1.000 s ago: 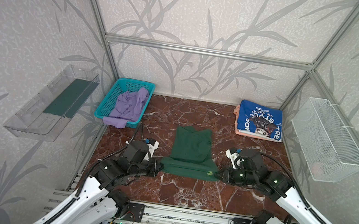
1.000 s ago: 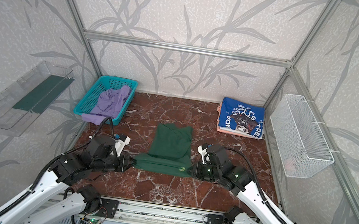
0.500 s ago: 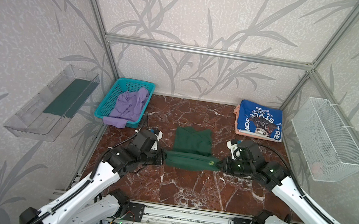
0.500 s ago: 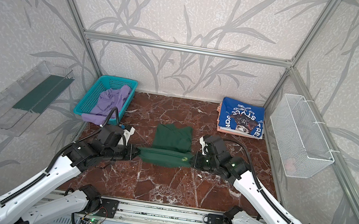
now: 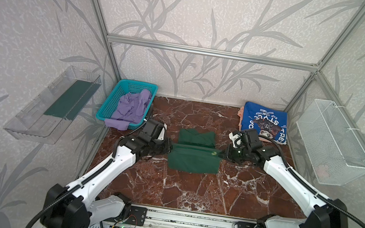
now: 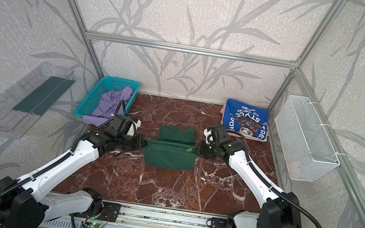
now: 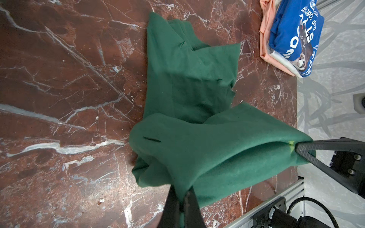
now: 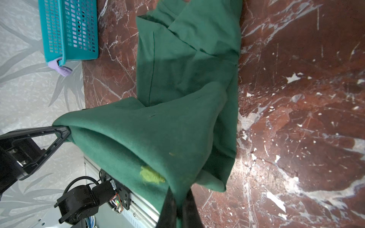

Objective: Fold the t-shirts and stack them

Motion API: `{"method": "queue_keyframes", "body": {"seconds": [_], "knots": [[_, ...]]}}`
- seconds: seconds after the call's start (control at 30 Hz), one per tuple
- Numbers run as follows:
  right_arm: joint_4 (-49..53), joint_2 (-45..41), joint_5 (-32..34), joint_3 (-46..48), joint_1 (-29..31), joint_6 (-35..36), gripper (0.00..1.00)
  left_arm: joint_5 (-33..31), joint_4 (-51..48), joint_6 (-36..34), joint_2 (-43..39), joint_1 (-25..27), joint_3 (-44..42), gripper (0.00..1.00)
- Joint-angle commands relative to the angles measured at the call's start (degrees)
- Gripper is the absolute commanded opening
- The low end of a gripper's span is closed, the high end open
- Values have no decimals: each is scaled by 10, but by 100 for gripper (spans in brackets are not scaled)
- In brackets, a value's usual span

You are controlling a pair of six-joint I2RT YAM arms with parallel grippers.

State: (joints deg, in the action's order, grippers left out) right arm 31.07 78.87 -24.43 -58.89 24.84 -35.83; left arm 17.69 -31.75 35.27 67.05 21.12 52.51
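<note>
Pinching the dark green t-shirt [image 5: 193,163] at opposite ends of its lifted edge, your left gripper [image 5: 169,147] and right gripper [image 5: 222,154] are both clamped tight on the cloth, stretching it taut, probably so the fold lands square; the rest lies mid-table on the marble tabletop [image 5: 189,194], each held corner sandwiched between the fingers [image 7: 172,207]
</note>
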Motion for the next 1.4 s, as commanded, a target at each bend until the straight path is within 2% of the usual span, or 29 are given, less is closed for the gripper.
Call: {"method": "queue_keyframes", "body": {"seconds": [0.0, 0.1, 0.2, 0.27, 0.53, 0.57, 0.6, 0.63, 0.67, 0.7, 0.77, 0.8, 0.93, 1.03, 1.2, 1.37], "knots": [[-11, 41, -11, -27, -23, 18, 0, -17, 17, -18, 37, -21, 28, 0], [-27, 96, -33, -50, -46, 24, 0, 2, 48, -16, 87, -41, 35, 0], [-26, 163, -84, -99, -75, 31, 0, 16, 72, -9, 145, -55, 53, 0], [-8, 208, -88, -138, -84, 44, 0, 24, 82, -13, 188, -59, 77, 0], [28, 370, -121, -274, -106, 61, 0, 71, 63, -41, 398, -83, 250, 0], [28, 387, -122, -289, -108, 62, 14, 80, 59, -46, 427, -86, 278, 0], [28, 403, -127, -306, -110, 67, 34, 79, 51, -51, 452, -90, 299, 0], [30, 415, -131, -320, -113, 73, 49, 76, 45, -56, 471, -93, 319, 8], [44, 426, -132, -334, -116, 76, 62, 69, 40, -59, 486, -96, 335, 29], [54, 429, -130, -341, -120, 80, 72, 61, 38, -62, 496, -99, 347, 44], [49, 413, -110, -324, -122, 90, 85, 55, 47, -71, 495, -101, 352, 52], [45, 400, -98, -308, -123, 93, 87, 44, 48, -72, 488, -101, 352, 54], [36, 361, -92, -242, -126, 93, 87, -11, 53, -83, 439, -100, 325, 56], [-10, 331, -112, -170, -127, 72, 87, -43, 54, -94, 397, -100, 297, 59], [-123, 285, -143, -63, -125, 13, 87, -52, 89, -87, 322, -98, 225, 62], [-199, 228, -146, 7, -126, -35, 88, -53, 92, -86, 275, -97, 184, 63]]}}
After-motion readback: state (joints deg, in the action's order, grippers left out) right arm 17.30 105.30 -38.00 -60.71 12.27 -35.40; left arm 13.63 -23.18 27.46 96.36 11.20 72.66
